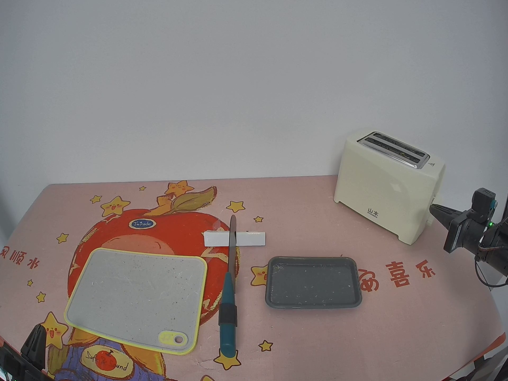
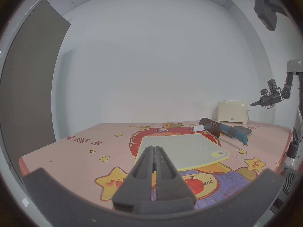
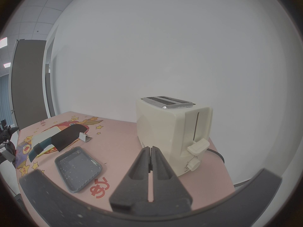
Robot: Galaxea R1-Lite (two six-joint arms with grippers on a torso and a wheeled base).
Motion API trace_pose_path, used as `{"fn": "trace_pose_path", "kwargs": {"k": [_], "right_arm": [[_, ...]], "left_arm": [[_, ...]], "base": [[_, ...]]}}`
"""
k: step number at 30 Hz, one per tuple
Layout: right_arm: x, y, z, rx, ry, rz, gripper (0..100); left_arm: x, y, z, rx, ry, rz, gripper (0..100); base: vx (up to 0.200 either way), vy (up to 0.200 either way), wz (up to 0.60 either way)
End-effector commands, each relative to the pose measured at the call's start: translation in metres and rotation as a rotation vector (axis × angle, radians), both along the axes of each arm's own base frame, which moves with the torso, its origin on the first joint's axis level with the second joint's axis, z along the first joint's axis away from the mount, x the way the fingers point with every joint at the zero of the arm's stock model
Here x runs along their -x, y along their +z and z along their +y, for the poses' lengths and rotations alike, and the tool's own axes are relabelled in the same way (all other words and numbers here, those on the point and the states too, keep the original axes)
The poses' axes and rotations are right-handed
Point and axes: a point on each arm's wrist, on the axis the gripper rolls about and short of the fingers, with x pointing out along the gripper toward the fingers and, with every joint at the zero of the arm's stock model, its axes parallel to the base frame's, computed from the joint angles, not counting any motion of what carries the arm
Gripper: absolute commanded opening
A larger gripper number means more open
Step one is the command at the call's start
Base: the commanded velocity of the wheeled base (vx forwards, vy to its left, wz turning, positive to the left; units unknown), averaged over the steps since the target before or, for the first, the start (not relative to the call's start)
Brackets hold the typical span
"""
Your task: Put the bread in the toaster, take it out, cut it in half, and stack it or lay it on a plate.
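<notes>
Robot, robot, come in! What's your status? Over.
Both tools shut, holding nothing: left tool near the cutting board, right tool beside the toaster. Plate bare. Knife lies between cutting board and plate, nothing blocking the toaster.

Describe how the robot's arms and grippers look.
The left gripper and right gripper look alike. Each has two matte black, wedge-shaped fingers that taper to a narrow tip and have a grainy, foam-like surface. Behind the right gripper is a black wrist block with a small green light and thin black cables. The right arm's links are grey.
</notes>
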Motion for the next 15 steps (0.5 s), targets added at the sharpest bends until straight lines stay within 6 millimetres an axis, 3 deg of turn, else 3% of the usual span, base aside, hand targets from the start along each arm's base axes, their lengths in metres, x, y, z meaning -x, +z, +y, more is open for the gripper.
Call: {"fn": "trace_pose_path", "kwargs": {"k": [1, 15], "right_arm": [[0.0000, -0.0004, 0.0001, 0.000, 0.001, 0.002, 0], [-0.0009, -0.0001, 0.0010, 0.003, -0.010, 0.000, 0]], "left_arm": [[-0.0012, -0.0045, 0.0000, 0.000, -0.001, 0.017, 0], [-0.0012, -0.0045, 0.0000, 0.000, 0.000, 0.017, 0]], "base": [[0.000, 0.000, 0.00], [0.000, 0.000, 0.00]]}}
